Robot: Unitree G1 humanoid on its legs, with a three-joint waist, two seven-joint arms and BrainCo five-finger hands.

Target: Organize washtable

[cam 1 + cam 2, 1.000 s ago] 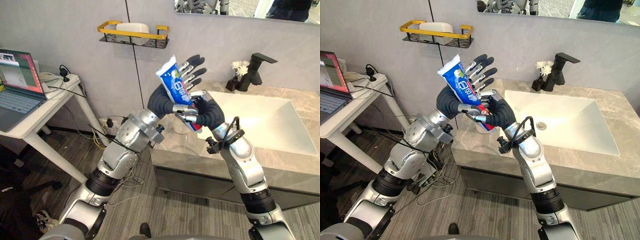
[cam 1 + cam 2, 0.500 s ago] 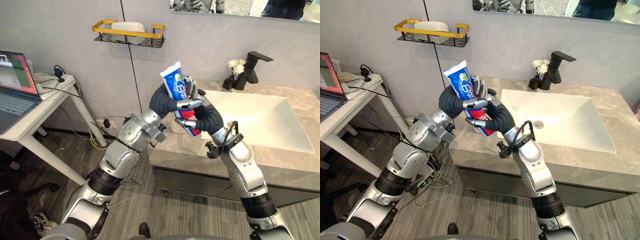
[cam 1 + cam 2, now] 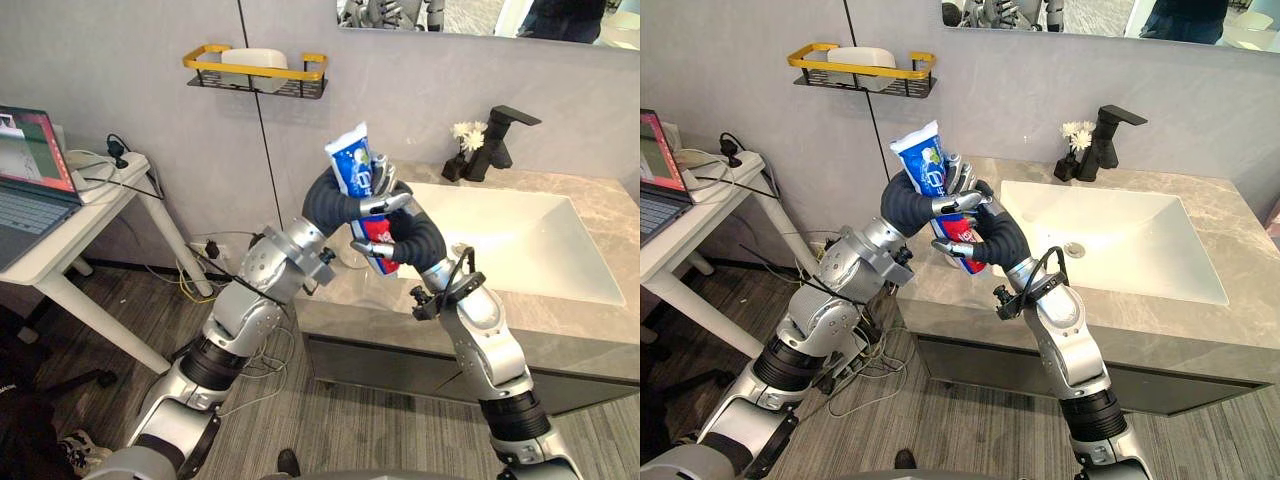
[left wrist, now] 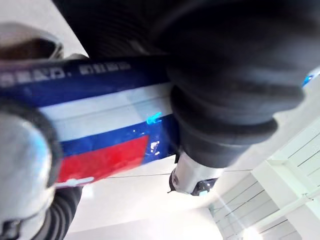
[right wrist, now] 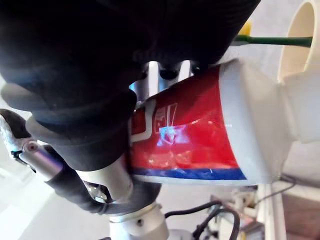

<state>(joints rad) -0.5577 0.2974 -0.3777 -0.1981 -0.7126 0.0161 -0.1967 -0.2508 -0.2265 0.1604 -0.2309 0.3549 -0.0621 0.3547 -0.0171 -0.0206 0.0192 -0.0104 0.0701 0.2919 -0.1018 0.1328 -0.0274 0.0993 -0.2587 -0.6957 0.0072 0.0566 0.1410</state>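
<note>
A toothpaste tube point(image 3: 350, 165), blue at the top and red near its white cap, is held upright in the air over the left end of the stone counter point(image 3: 345, 292). My left hand point(image 3: 332, 202) is shut on the blue upper half point(image 4: 95, 85). My right hand point(image 3: 412, 236) comes from the sink side, with its fingers curved round the red lower end point(image 5: 190, 135). Past the cap, the right wrist view shows a pale cup point(image 5: 302, 35) holding a green toothbrush point(image 5: 272, 41).
To the right lie a white sink basin point(image 3: 520, 245), a black faucet point(image 3: 506, 140) and a small vase of white flowers point(image 3: 463, 150). A yellow-railed wall shelf point(image 3: 255, 72) carries a white soap. A white side table point(image 3: 60, 235) with a laptop stands left.
The left hand's fingers, spread straight behind the tube a second ago, have curled round its upper half. The tube and the right hand have barely moved.
</note>
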